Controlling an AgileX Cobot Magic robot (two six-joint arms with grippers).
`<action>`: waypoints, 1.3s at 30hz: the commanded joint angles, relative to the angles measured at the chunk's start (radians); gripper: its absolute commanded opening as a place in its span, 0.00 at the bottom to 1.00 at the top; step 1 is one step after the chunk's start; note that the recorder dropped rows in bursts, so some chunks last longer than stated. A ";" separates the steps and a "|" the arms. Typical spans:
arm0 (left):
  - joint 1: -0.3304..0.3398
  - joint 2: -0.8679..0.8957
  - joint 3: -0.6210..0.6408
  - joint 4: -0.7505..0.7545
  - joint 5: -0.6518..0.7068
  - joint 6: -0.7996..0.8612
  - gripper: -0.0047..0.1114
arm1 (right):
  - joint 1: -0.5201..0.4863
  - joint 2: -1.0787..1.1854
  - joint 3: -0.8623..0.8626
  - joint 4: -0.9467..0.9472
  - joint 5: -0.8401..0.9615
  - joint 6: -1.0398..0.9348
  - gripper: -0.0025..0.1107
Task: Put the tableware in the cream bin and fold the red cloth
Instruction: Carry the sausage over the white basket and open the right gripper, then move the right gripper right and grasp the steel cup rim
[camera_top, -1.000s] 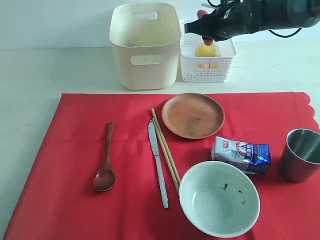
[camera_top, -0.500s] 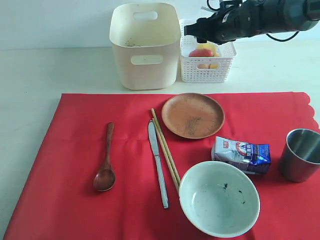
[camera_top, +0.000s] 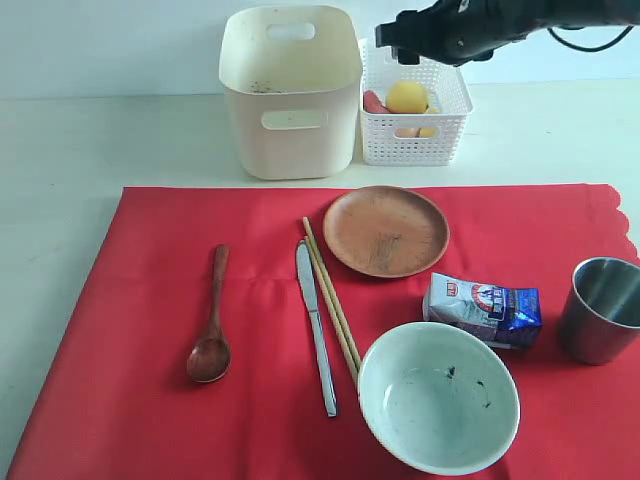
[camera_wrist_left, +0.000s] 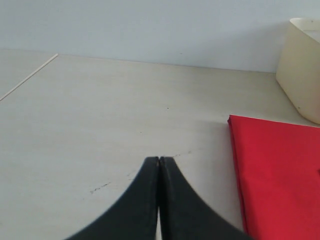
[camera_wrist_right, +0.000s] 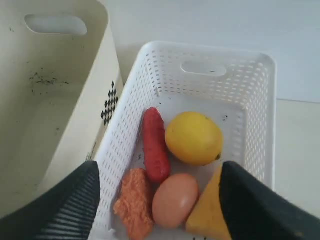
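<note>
**Right jaws wide open over the white basket**

The right gripper (camera_wrist_right: 161, 170) has its black jaws spread wide, holding nothing, above the small white lattice basket (camera_wrist_right: 250, 100). The left gripper (camera_wrist_left: 159, 162) has its jaws pressed together over the pale table (camera_wrist_left: 100, 110). The tall cream plastic bin (camera_top: 290, 95) stands just beside the basket. On the big red cloth (camera_top: 150, 330) lie the round brown plate (camera_top: 385, 230), brown wooden spoon (camera_top: 212, 320), steel table knife (camera_top: 316, 325), wooden chopsticks (camera_top: 332, 300), pale bowl (camera_top: 438, 395) and steel cup (camera_top: 600, 308).

The exterior view's right edge clips the steel cup (camera_top: 603, 310); its bottom edge cuts the large bright-red cloth (camera_top: 140, 300). In the right wrist view one jaw of the right gripper (camera_wrist_right: 160, 167) hides part of a yellow wedge (camera_wrist_right: 207, 210), and the tall cream plastic bin (camera_wrist_right: 45, 115) runs off-frame.
</note>
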 joint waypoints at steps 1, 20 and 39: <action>0.002 -0.006 -0.001 0.003 -0.004 -0.007 0.05 | -0.002 -0.079 -0.011 0.000 0.120 0.001 0.60; 0.002 -0.006 -0.001 0.003 -0.004 -0.007 0.05 | -0.002 -0.286 -0.009 0.006 0.630 -0.025 0.47; 0.002 -0.006 -0.001 0.003 -0.004 -0.007 0.05 | -0.002 -0.499 0.410 0.202 0.751 -0.349 0.47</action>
